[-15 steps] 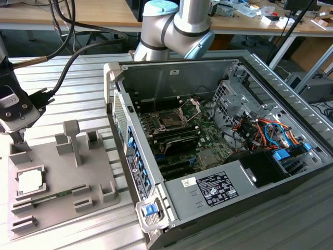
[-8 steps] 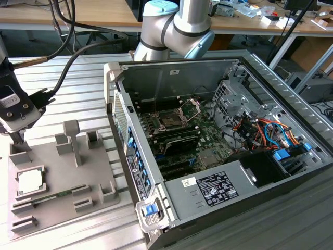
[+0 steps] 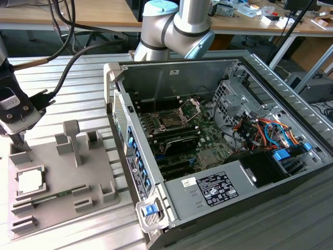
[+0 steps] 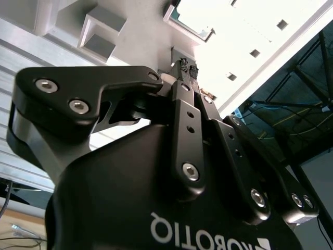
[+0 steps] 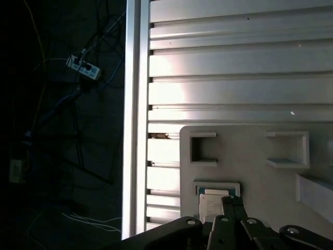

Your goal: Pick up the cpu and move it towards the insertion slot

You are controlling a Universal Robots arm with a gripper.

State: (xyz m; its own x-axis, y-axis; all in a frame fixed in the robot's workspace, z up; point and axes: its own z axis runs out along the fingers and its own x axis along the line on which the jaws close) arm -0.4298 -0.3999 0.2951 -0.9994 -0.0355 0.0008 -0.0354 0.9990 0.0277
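Gripper point(image 3: 18, 138) hovering near the cpu point(image 3: 29, 179) in the tray point(image 3: 96, 174), fingers point(image 4: 185, 104) pinching together on nothing, insertion slot point(image 3: 171, 120) well apart.

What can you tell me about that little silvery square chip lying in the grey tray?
The cpu is a thin, flat square with a pale silvery top that looks like metal. It lies flat in a square, walled pocket of the grey tray, at the exterior view's left, outside the open computer case. Only the tray appears to touch it. The end effector hangs close above the tray beside it, not holding it.
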